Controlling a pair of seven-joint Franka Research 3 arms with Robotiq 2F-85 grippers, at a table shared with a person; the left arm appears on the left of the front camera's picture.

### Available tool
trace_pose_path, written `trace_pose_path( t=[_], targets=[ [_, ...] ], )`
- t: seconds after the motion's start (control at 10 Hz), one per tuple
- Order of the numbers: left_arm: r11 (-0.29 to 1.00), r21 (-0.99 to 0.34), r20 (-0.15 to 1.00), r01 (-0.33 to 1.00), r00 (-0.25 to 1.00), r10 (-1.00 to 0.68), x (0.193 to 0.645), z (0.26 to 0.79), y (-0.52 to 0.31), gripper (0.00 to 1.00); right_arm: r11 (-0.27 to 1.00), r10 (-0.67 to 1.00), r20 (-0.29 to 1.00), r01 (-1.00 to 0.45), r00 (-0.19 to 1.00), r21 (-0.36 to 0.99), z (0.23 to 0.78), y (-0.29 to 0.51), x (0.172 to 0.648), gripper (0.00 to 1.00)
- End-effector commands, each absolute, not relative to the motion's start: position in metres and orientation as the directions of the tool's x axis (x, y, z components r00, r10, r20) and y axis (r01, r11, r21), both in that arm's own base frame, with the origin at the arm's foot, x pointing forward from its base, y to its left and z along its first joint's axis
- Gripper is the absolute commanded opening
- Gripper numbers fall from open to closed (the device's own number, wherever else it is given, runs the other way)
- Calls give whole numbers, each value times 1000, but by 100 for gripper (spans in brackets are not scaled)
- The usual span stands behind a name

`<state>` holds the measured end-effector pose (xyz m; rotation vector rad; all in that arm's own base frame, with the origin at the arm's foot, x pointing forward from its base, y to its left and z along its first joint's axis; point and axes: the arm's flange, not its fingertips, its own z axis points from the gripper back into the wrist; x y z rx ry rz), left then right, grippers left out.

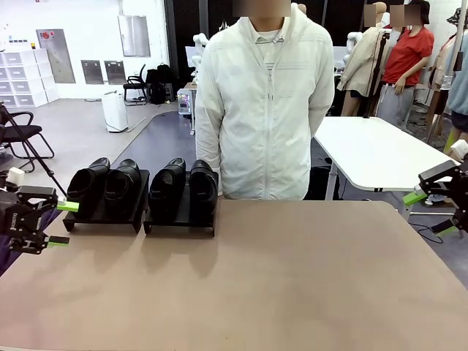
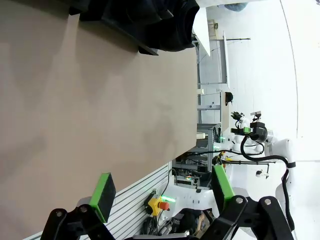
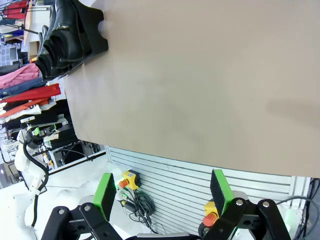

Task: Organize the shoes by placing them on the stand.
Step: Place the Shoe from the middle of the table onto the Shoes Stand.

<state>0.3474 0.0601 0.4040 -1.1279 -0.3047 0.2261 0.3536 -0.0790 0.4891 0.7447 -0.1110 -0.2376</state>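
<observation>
Four glossy black shoes stand toes-forward on the low black stand (image 1: 180, 224) at the table's far left: one pair (image 1: 106, 180) on the left platform, the other pair (image 1: 186, 183) on the right platform. My left gripper (image 1: 63, 223) hovers open and empty at the table's left edge, just left of the stand. At the right edge, far from the stand, my right gripper (image 1: 431, 213) is also open and empty. In the left wrist view my gripper (image 2: 162, 192) gapes over the table edge, with the shoes (image 2: 150, 17) at the top. The right wrist view has my gripper (image 3: 161, 192) open, and the shoes (image 3: 60, 35) and stand (image 3: 95, 35) top left.
A person in a white jacket (image 1: 263, 102) stands at the table's far side behind the stand, hands out of sight. The brown tabletop (image 1: 278, 278) stretches bare to the right and front. A white table (image 1: 373, 150) stands behind at the right.
</observation>
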Motion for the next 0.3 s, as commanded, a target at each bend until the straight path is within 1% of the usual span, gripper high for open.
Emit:
trace_pose_path(
  t=[0.0, 0.2],
  targets=[
    [412, -911, 114, -32, 939, 325, 346, 409, 61, 100, 689, -253, 23, 164, 967, 707, 492, -78, 355, 100],
    [412, -911, 114, -32, 939, 325, 346, 409, 61, 100, 689, -253, 23, 164, 967, 707, 492, -78, 355, 100]
  ],
)
